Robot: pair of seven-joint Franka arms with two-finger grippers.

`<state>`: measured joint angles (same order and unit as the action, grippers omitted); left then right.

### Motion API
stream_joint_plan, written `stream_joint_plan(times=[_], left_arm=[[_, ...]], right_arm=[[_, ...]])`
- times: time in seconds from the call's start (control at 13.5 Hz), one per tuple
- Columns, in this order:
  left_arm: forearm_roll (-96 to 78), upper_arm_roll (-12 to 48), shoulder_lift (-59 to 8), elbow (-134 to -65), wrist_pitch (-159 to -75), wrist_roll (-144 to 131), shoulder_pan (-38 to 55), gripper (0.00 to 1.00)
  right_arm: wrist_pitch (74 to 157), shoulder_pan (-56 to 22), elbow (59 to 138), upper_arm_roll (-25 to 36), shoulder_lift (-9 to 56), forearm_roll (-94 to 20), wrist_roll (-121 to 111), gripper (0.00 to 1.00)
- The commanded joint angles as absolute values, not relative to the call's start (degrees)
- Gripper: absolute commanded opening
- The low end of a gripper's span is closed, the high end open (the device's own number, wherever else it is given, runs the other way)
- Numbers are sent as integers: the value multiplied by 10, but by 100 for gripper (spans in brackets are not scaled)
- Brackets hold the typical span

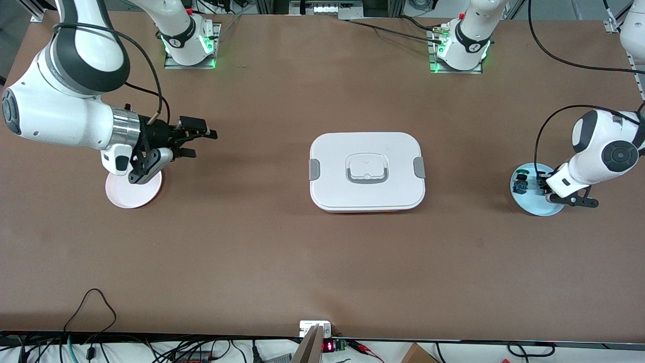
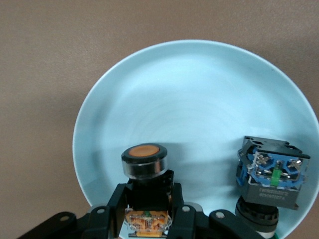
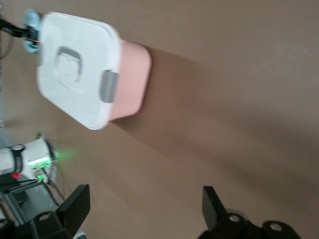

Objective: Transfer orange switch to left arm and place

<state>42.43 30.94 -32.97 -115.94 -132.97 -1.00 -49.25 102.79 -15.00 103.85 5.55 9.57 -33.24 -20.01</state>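
The orange switch (image 2: 145, 158), black with an orange round cap, sits between the fingers of my left gripper (image 2: 148, 195), which is shut on its body. It is at the light blue plate (image 2: 199, 99), and I cannot tell whether it is lifted off. In the front view the left gripper (image 1: 541, 184) is down at that plate (image 1: 535, 205), at the left arm's end of the table. The white lidded box (image 1: 367, 171) stands in the middle of the table. My right gripper (image 1: 202, 143) hangs open and empty above the table beside a pink plate (image 1: 133, 194). It points toward the box (image 3: 75, 64).
A blue-and-green component (image 2: 271, 172) lies on the light blue plate beside the held switch. The pink plate lies at the right arm's end of the table. Cables and small devices (image 1: 322, 338) line the table edge nearest the camera.
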Motion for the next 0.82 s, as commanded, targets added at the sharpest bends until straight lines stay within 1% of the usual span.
stream_joint_plan(times=[0.0,0.07,0.15,0.22,0.3,0.37,0.45,0.52,0.67,0.74], left_arm=[[448,310,-331,-1161,-1337,-21,-494,4],[453,310,-331,-1160,-1336,-18,-494,11],[454,310,-332,-1158,-1331,-16,-494,22],[454,310,-331,-1157,-1327,-11,-494,30],[453,311,-329,-1155,-1326,2,-494,42],[453,311,-328,-1148,-1326,18,-499,80],[453,315,-325,-1146,-1326,42,-515,100],[447,322,-319,-1147,-1326,64,-532,100],[443,365,-311,-1145,-1321,75,-567,100],[443,395,-309,-1142,-1311,78,-592,100]], right_arm=[[990,-148,1010,54,95,-241,-139,100],[977,-147,994,54,96,-177,-125,100],[973,-148,989,54,96,-122,-99,100],[963,-149,986,54,96,-92,-73,100],[944,-149,974,53,97,-71,-43,100],[922,-149,962,52,98,-55,-9,100],[913,-149,953,50,97,-37,2,100],[907,-149,941,50,97,-6,-3,100],[886,-135,919,54,98,11,-1,100],[880,-120,907,54,98,31,-1,100]])
